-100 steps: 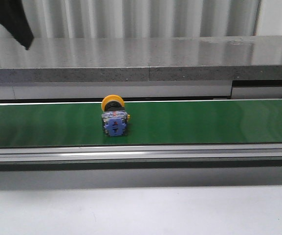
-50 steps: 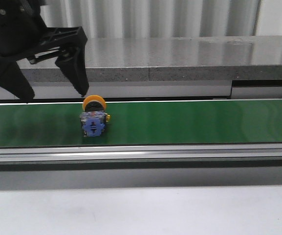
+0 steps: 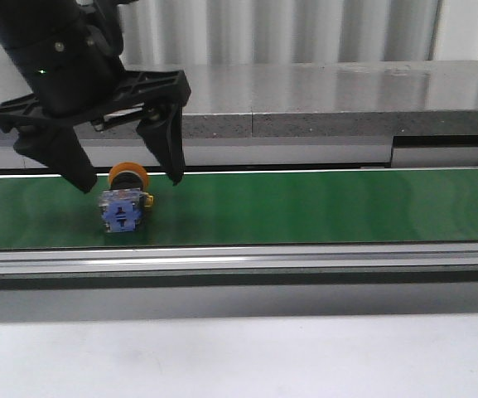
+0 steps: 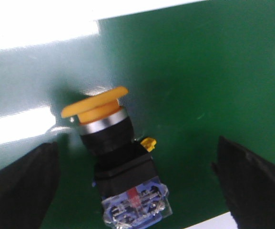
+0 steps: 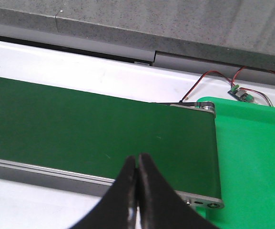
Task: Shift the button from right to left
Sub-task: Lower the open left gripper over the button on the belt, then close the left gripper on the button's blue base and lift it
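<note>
On the green belt (image 3: 305, 207), button (image 3: 123, 203) between spread left gripper (image 3: 127, 178) fingers, untouched, right gripper (image 5: 136, 191) closed, empty.

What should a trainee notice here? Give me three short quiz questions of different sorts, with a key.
1. True or false: the left gripper is shut on the button.
2. Multiple choice: the button lies on A) the grey ledge, B) the green belt, C) the white table.
3. Fill in: the right gripper has its fingers ___.

Key:
1. False. Its jaws stand open, one finger on each side of the button and above it, not touching.
2. B. It lies on its side, with the yellow-orange cap away from the front camera and the blue block toward it.
3. Closed together, holding nothing.
</note>
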Controlling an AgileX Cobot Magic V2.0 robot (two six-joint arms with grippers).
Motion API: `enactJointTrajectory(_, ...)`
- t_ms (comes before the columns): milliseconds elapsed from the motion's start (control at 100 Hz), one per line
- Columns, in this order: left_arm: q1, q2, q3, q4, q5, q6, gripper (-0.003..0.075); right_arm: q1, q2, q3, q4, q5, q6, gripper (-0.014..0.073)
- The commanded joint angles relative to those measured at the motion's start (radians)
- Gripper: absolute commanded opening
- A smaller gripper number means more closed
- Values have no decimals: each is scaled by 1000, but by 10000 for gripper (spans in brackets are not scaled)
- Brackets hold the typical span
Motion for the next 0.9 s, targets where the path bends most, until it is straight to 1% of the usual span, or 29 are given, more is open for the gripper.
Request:
enactJointTrajectory(0, -6, -14, -31, -5, 2, -11, 619, -1, 3, -23, 17, -64, -9, -67)
enactJointTrajectory(120, -6, 1, -29, -5, 9, -11, 615, -1, 3, -23, 17, -64, -9, -67)
enactJointTrajectory(150, -6, 1, -29, 0, 10, -11, 603, -1, 3, -23, 17, -64, -9, -67)
enactJointTrajectory(190, -6, 1, -29, 8, 20, -20, 563, -1, 3, -23, 17, -65, -9, -67)
enactJointTrajectory(240, -6, 1, -29, 37, 35, -47, 475, -1, 3, -23, 17, -64, -9, -67)
enactJointTrajectory(270, -6, 1, -29, 53, 47, -61, 389, -1, 3, -23, 17, -64, -9, -67)
enactJointTrajectory(290, -6, 1, -29, 66, 55, -65, 351, -1, 3, -23, 17, -64, -9, -67)
enactJointTrajectory(340, -6, 1, -29, 94, 73, -76, 193, -1, 3, -23, 17, -64, -9, -67)
enactJointTrajectory(360, -6, 1, -29, 101, 80, -78, 155, -1, 3, -23, 17, -64, -9, -67)
enactJointTrajectory(400, -6, -4, -29, 119, 91, -80, 34, -1, 3, -23, 17, -64, -9, -67)
enactJointTrajectory(430, -6, -11, -29, 132, 96, -86, -12, -1, 3, -23, 17, -64, -9, -67)
enactJointTrajectory(580, 5, -77, -29, 229, 135, -108, -20, -1, 3, -23, 17, -64, -9, -67)
enactJointTrajectory(710, 34, -169, -22, 352, 242, -108, -20, -1, 3, -23, 17, -64, -9, -67)
enactJointTrajectory(780, 76, -225, -8, 390, 258, -108, -20, -1, 3, -23, 17, -64, -9, -67)
enactJointTrajectory(890, 191, -300, 13, 391, 272, -90, -20, -1, 3, -23, 17, -64, -9, -67)
